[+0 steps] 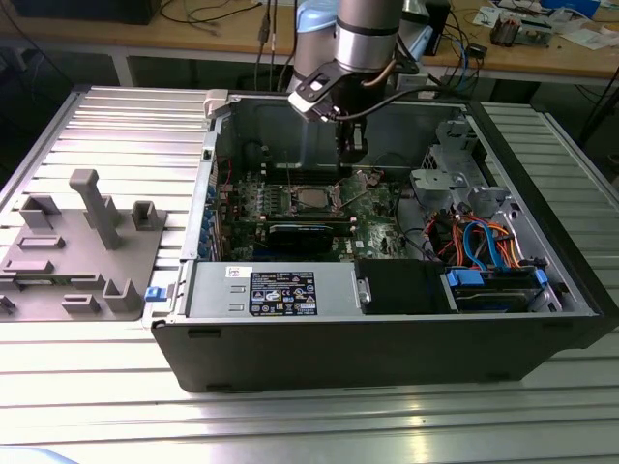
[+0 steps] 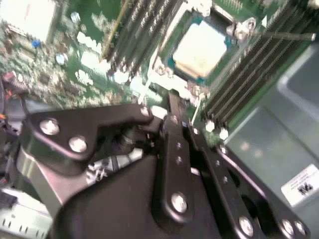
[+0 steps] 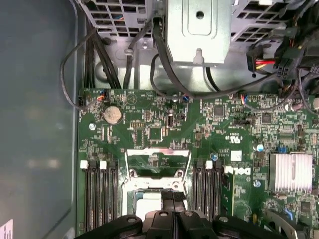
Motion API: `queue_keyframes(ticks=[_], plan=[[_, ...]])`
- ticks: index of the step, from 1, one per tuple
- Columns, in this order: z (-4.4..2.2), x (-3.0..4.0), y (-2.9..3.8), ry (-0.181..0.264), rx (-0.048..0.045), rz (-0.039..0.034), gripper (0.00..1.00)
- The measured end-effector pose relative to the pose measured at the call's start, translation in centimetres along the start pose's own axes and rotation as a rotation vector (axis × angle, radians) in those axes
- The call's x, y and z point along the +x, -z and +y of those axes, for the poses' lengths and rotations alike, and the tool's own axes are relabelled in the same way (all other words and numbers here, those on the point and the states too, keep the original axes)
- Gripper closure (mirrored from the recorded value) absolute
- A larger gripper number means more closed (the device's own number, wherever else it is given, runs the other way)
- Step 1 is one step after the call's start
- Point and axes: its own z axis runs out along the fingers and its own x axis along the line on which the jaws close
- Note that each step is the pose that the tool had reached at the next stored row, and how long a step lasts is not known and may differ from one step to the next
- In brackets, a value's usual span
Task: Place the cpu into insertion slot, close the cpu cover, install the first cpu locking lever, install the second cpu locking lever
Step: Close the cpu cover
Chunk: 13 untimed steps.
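1. The cpu [image 3: 149, 201] sits in the insertion slot [image 2: 160, 69], silver top up. The cpu cover [image 3: 157, 151] lies swung open beyond it.
2. The pincer [image 3: 173, 195] hangs just above the socket, its tips pinched together and gripping nothing.
3. I'd judge closing the cover is the step in hand. Push on the frame's free edge, stay off the chip, and keep the frame square so it drops flat.

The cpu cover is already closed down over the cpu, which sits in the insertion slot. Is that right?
No, the cover part is wrong. In the first wrist view the cpu cover is swung open, hinged back from the socket, with green board showing through its window. The cpu does sit in the insertion slot, as the second wrist view shows.
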Motion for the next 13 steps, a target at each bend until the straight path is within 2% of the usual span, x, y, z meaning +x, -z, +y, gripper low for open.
queue_keyframes(ticks=[1, 2, 5, 9, 13], plan=[[0.36, -0.01, -0.05, 0.001, 0.0085, 0.0020, 0.89], [0.53, -0.01, -0.08, 0.001, 0.0111, 0.0029, 0.89], [0.73, -0.01, -0.10, 0.001, 0.0109, 0.0098, 0.89], [1.94, 0.07, -0.13, 0.001, 0.0110, 0.0098, 0.89], [2.82, 0.07, -0.20, 0.000, 0.0110, 0.0101, 0.89]])
